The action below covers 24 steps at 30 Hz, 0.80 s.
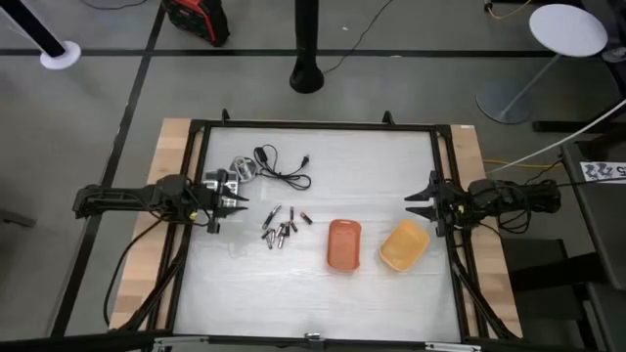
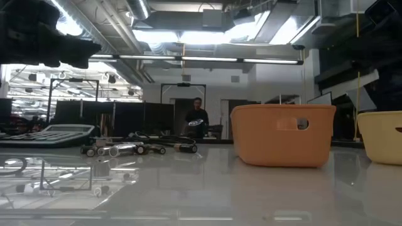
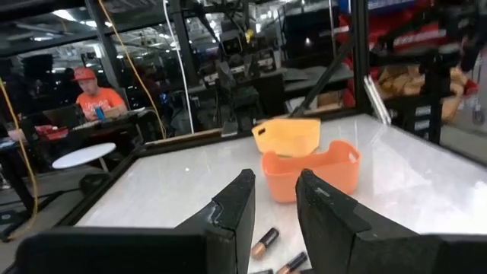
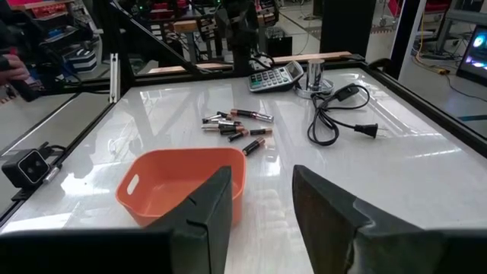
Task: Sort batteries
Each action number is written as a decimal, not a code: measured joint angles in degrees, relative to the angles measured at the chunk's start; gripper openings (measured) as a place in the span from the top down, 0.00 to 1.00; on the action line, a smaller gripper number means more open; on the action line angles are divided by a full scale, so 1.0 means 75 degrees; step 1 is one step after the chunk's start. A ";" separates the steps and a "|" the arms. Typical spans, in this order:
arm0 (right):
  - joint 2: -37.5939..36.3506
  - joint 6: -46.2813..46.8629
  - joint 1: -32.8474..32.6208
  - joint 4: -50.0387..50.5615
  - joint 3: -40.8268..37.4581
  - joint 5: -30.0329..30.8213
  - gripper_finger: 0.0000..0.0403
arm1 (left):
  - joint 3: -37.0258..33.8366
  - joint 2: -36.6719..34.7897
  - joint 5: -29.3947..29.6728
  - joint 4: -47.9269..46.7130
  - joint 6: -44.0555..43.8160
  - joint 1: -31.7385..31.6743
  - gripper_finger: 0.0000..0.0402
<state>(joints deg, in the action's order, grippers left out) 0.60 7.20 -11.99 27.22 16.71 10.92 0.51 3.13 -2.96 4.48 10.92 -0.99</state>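
- batteries lie loose in one small cluster on the tabletop, between the arms, left of the orange tray – none sorted yet, both trays look empty
- yellow tray just beside the orange one, likely the two sort bins
- left gripper near the cluster, jaws part open, holding nothing – placed to reach in first
- right gripper by the yellow tray, jaws apart, empty, waiting
- cable and calculator are clutter, cable behind the batteries, calculator under the left gripper

High overhead; low at tabletop level; wrists face inward, sharing orange tray.
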 joint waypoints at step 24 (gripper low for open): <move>0.0003 -0.0642 0.0000 -0.2549 0.0003 0.0106 0.67 | 0.0003 0.0240 0.0356 0.3446 -0.2024 0.0000 0.78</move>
<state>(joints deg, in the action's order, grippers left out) 0.62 2.39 -11.99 8.11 16.73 11.72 0.54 4.92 -0.29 30.32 -4.27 -0.99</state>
